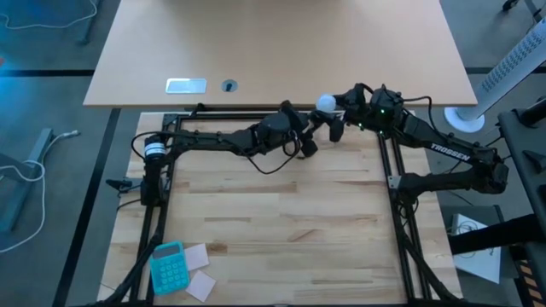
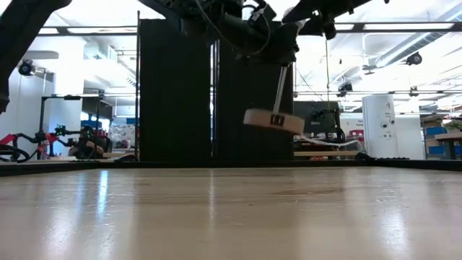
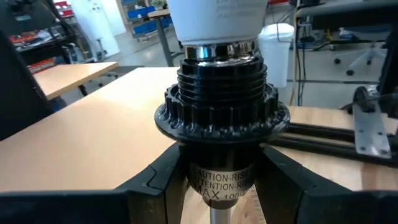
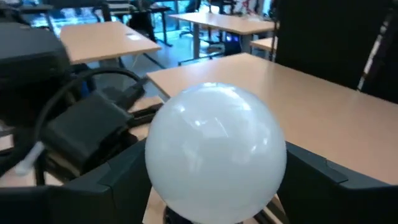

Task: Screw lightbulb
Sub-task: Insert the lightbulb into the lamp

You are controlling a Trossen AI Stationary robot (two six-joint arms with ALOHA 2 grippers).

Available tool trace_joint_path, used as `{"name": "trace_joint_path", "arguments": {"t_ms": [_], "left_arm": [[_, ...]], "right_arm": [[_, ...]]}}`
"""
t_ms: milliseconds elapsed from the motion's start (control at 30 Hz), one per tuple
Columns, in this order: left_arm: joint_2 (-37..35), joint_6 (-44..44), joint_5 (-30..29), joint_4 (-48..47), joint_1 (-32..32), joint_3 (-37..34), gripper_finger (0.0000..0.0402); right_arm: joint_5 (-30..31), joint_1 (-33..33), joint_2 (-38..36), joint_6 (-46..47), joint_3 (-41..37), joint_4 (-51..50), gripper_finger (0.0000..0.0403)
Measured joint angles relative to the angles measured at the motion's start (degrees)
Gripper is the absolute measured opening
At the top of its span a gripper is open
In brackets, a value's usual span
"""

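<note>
The white lightbulb stands with its metal-threaded neck in the top of the black socket, above the table's far edge. My left gripper is shut on the socket from the left. My right gripper comes from the right and is closed around the globe. Below the socket a thin post carries the round wooden disc, which hangs tilted, clear of the table. My left gripper pinches the socket's lower barrel, under its ribbed collar, between its two fingers, coming in level from the table's left. The stand is lifted clear, with post and disc hanging below. My right gripper pinches the bulb's globe between its two fingers, at the widest part, coming nearly level from the table's right.
A teal calculator and two paper notes lie at the near left corner. Black frame rails run along the table's sides. A light-brown desk stands beyond the far edge. The wooden tabletop lies bare in the middle.
</note>
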Motion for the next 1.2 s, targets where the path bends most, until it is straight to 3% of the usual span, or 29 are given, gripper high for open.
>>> {"name": "trace_joint_path", "arguments": {"t_ms": [200,433,700,1200], "left_arm": [[-1.0,0.4,-4.0,-1.0,-0.3,3.1,0.0144],[-0.1,-1.4,-4.2,-1.3,-0.3,4.0,0.0144],[-0.1,-1.5,-3.7,-1.5,0.2,3.5,0.0144],[-0.1,-3.5,0.0,-2.9,1.7,2.8,0.0144]], "right_arm": [[4.7,0.0,0.8,5.1,0.1,0.8,0.0278],[4.1,0.1,0.5,6.0,0.0,0.9,0.0276],[3.6,0.1,0.4,1.6,0.0,0.8,0.0302],[-0.2,0.1,-0.3,2.1,-0.3,-1.8,0.034]]}}
